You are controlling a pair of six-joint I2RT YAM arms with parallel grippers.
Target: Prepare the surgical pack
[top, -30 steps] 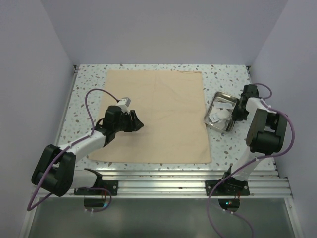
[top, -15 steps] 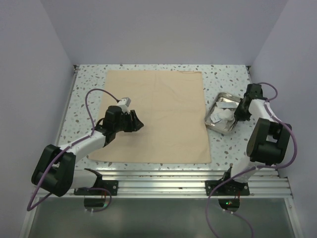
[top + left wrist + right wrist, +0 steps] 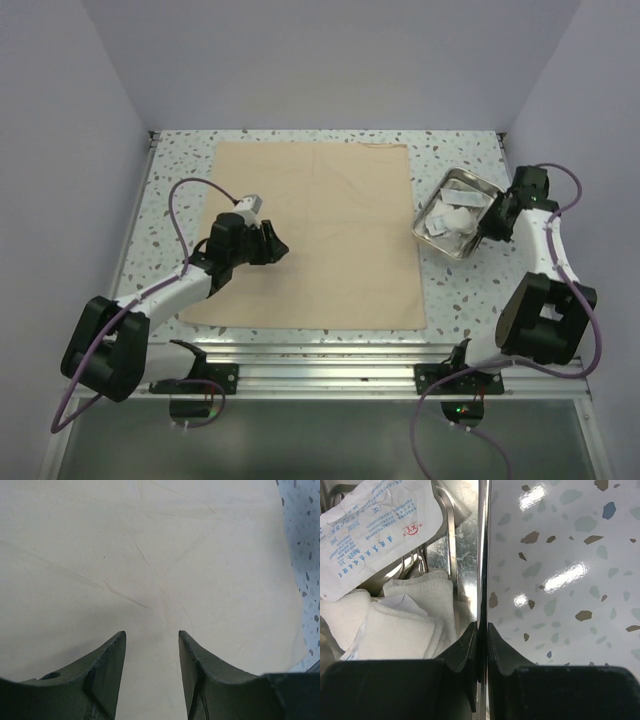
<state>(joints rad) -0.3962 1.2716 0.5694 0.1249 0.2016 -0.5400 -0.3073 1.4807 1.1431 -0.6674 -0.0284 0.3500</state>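
We show the right gripper [image 3: 482, 629] pinched shut on the thin rim of the steel tray [image 3: 481, 555], just right of the beige cloth [image 3: 320, 230]. The left gripper [image 3: 152, 637] hangs half open and empty above the cloth. We judge the tray stiff but slick, and its loose gauze [image 3: 395, 627] apt to slide if tipped.

The only print is on a white packet [image 3: 380, 515] lying in the tray [image 3: 482, 555] at the right of the surface, seen from the right wrist. It carries several lines of blue print [image 3: 362, 527], running tilted across the packet and too small and blurred to read. Beside them sits a red mark [image 3: 411, 530] with two letters that look like "XY". Nothing can be read in the other two views.
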